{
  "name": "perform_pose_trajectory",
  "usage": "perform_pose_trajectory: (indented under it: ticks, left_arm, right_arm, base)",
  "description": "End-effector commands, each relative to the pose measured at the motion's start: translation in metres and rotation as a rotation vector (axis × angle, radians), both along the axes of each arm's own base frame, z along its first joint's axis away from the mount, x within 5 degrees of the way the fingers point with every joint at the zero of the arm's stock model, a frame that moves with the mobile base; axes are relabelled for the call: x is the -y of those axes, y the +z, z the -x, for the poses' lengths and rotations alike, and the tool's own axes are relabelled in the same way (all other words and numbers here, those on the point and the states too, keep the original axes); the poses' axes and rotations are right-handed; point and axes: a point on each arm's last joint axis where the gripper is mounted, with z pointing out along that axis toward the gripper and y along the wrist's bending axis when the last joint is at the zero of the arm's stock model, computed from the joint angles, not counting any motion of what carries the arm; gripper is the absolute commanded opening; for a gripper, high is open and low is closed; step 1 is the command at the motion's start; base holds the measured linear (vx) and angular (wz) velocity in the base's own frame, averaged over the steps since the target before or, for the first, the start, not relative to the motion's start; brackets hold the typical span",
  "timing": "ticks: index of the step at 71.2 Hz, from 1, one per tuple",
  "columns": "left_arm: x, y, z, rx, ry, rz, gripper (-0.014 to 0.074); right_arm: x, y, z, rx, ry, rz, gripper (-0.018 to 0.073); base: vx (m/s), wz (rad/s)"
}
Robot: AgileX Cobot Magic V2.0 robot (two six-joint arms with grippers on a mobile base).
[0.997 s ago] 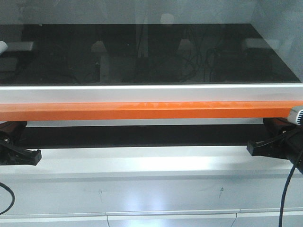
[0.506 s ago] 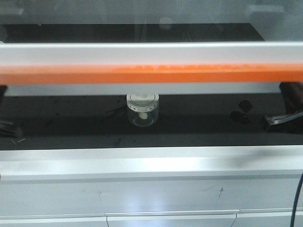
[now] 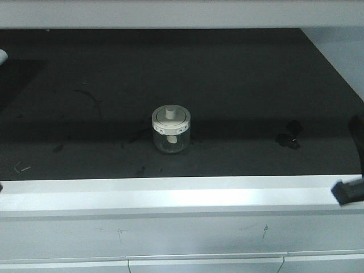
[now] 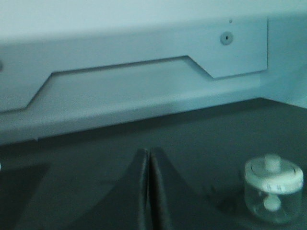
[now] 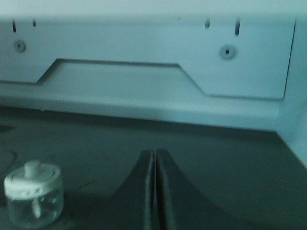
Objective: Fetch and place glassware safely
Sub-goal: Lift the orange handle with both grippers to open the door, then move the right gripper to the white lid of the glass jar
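The glassware (image 3: 170, 129) is a small clear jar with a wide off-white knobbed lid, standing upright mid-way along the black work surface (image 3: 239, 79). In the left wrist view the jar (image 4: 273, 194) is at the lower right, well to the right of my left gripper (image 4: 147, 151), which is shut and empty. Seen from the right wrist, the jar (image 5: 34, 194) sits at the lower left, apart from my right gripper (image 5: 155, 151), also shut with nothing in it. A black end piece of the right arm (image 3: 348, 192) shows at the front ledge.
A white ledge (image 3: 170, 196) runs along the front of the black surface, with drawer fronts below. A pale back wall panel (image 4: 144, 81) with a stepped cutout closes the rear. Dark smudges (image 3: 287, 140) lie right of the jar, and small scraps (image 3: 20, 168) at the left.
The orange-striped sash has risen out of the front view, uncovering the jar and the black surface. The black grippers that sat under it at both sides have shifted; only a right-side piece shows.
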Motion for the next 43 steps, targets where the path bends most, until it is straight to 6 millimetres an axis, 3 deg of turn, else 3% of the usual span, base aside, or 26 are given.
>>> perform_pose_trajectory:
  ticks: [1,7,28,43]
  left_arm:
    - [-0.001,-0.002,0.009,-0.004,0.003,0.064,-0.0007]
    - [-0.005,-0.015,0.018,-0.049,0.030,0.078,-0.0007]
    - [-0.017,-0.024,0.042,-0.136,0.144,0.103,-0.0007]
    - [-0.019,-0.025,0.047,-0.148,0.160,0.123,-0.0007]
  right_arm:
    - [0.000,0.000,0.011,0.040,0.022,-0.056,-0.0001]
    - [0.002,-0.006,0.018,0.006,0.011,-0.089,-0.0001]
    - [0.007,-0.012,0.024,-0.077,-0.041,-0.085,-0.0001]
    - [0.005,-0.012,0.025,-0.073,-0.026,-0.074,0.0001]
  base:
    - [0.00,0.00]
    - [0.00,0.00]
    - [0.00,0.00]
    - [0.00,0.00]
